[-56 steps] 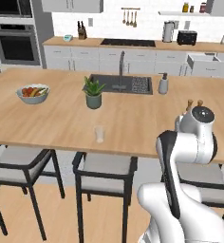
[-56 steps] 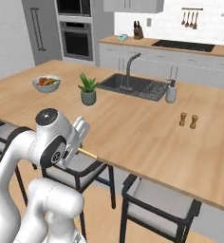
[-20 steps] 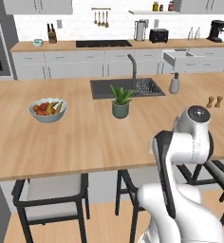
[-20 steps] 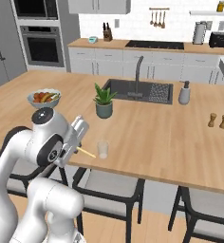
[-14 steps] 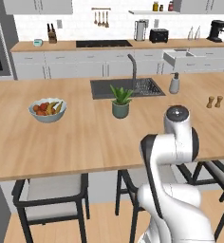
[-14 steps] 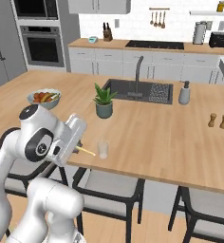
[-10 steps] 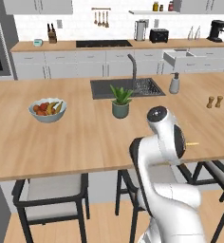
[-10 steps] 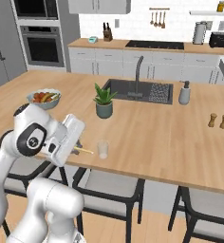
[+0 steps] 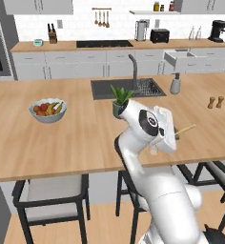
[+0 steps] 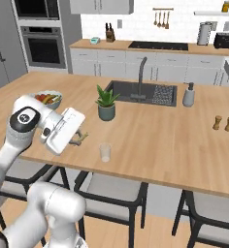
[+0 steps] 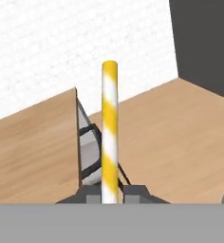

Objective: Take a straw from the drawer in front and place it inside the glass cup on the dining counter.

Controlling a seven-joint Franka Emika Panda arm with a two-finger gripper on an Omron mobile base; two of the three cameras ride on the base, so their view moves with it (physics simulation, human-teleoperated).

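The straw (image 11: 109, 133), striped yellow and white, is being pinched in the tool (image 10: 79, 139), poking sideways above the wooden counter (image 10: 150, 135), just beside the cup (image 10: 105, 151) but not over it. To finish well, the straw needs tipping upright over the rim, then releasing. Compared with half a second earlier, the hand is sitting lower and further forward.

A home kitchen: a wall oven (image 10: 43, 47), a hob (image 9: 104, 44), a sink (image 10: 141, 92) in the wooden bench (image 10: 160, 140), stools (image 9: 50, 193), a toaster (image 9: 159, 35)
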